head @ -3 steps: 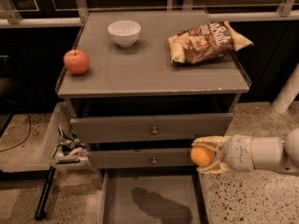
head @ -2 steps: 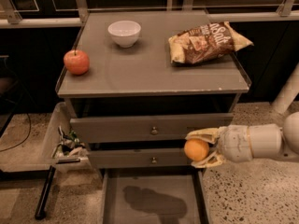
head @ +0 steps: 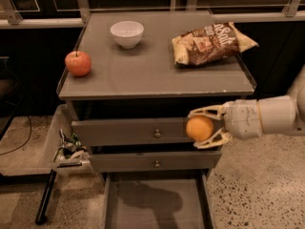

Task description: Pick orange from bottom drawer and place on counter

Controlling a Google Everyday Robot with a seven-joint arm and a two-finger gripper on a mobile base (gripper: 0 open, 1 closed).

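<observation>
My gripper [head: 199, 128] comes in from the right and is shut on the orange [head: 199, 128], a small smooth round fruit. It holds the orange in the air in front of the top drawer [head: 128, 131], below the counter's front edge. The bottom drawer [head: 157, 202] is pulled open beneath; its grey floor shows only a shadow. The counter [head: 143, 68] is the flat grey cabinet top above the gripper.
On the counter stand a red apple [head: 78, 63] at the left, a white bowl [head: 127, 34] at the back and a brown chip bag [head: 212, 43] at the right. A bin with litter [head: 66, 147] stands left of the cabinet.
My gripper has risen with the orange, from beside the middle drawer to the height of the top drawer, and moved slightly left.
</observation>
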